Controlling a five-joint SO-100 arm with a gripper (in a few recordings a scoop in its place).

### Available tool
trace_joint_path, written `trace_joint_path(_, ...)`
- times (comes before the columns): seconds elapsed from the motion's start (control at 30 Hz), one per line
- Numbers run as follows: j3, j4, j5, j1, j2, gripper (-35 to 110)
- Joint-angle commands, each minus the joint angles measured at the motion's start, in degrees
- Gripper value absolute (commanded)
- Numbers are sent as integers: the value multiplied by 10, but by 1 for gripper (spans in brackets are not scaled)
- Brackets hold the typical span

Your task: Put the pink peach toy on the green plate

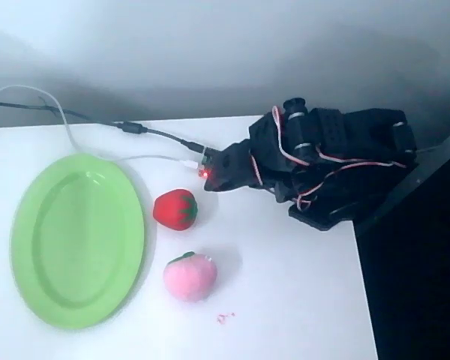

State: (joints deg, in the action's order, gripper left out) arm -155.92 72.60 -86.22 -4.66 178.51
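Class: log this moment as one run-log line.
arm: folded, gripper off toys | fuzzy pink peach toy: on table beside light-green oval plastic plate | task: not started

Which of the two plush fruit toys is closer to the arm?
The red strawberry toy; it lies just below the arm's dark tip, while the pink peach toy sits farther down.

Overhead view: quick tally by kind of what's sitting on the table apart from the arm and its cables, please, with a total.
Plush fruit toys: 2, the pink peach toy and the red strawberry toy
Plates: 1, the green plate, with nothing on it
Total: 3
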Motion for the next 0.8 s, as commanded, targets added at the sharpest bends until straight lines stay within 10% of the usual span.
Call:
trace_joint_path(0.0,160,10,-30,-13,-99,18)
trace_joint_path(0.3,425,10,-172,-187,-285,37)
trace_joint_path(0.77,380,-21,-319,-359,-488,33)
